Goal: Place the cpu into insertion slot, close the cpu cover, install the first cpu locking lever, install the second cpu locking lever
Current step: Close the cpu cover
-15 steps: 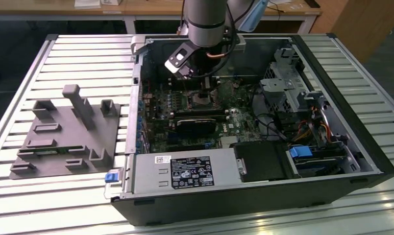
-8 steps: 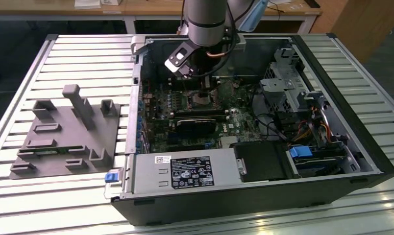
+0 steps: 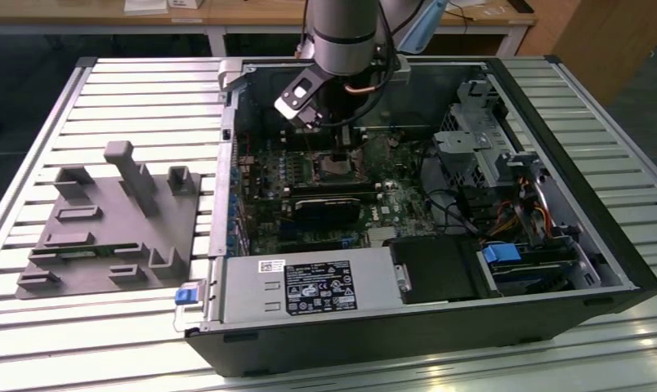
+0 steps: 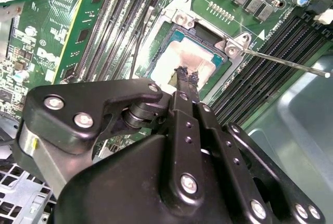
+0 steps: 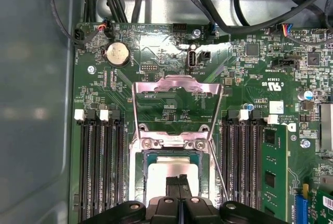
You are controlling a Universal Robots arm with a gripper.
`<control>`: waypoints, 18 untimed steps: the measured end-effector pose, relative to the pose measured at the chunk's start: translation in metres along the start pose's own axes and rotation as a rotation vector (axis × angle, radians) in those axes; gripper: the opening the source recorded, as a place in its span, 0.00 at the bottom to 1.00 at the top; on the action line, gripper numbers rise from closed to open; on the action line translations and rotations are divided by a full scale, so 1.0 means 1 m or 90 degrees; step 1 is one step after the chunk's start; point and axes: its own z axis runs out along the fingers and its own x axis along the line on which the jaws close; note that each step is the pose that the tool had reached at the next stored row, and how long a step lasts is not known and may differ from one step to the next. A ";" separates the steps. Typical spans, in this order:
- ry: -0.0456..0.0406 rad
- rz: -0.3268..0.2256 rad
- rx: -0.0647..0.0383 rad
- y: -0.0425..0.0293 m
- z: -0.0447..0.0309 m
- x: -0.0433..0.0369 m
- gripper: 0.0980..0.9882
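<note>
Slatted metal bench (image 3: 89, 82) carries an open computer case (image 3: 416, 335) lying on its side, with a grey moulded fixture (image 3: 110, 220) beside it on the exterior view's left. 1 robot arm (image 3: 345, 33) reaches down into the case over the green motherboard (image 3: 263, 175), well apart from the power supply (image 3: 306, 290) at the case's near edge.

Both wrist views show the cpu (image 4: 177, 60) (image 5: 161, 182) lying flat inside the insertion slot (image 4: 179, 18) (image 5: 171, 141), pale silver face up, ringed by the slot's metal rim. The pincer (image 4: 187, 74) (image 5: 179, 179) hangs right over the middle of that face, its 2 black fingers pressed together with no gap and nothing between them; whether the tips touch the chip cannot be told.

The cpu cover (image 5: 177, 85) stands swung up off the slot in the first wrist view, hinged at the screwed edge, with circuit board visible through its square window. 1 thin locking lever (image 4: 283, 63) (image 5: 221, 177) angles away from a corner of the slot, across the neighbouring memory slots (image 5: 99, 166). A coin battery (image 5: 117, 54) sits on the board beyond the raised cover.
</note>
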 end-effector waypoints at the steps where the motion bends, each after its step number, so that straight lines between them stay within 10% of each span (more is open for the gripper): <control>1: 0.0000 0.000 0.000 0.0000 -0.0001 0.0000 0.01; 18: -0.0001 0.000 0.000 0.0002 -0.0041 -0.0001 0.01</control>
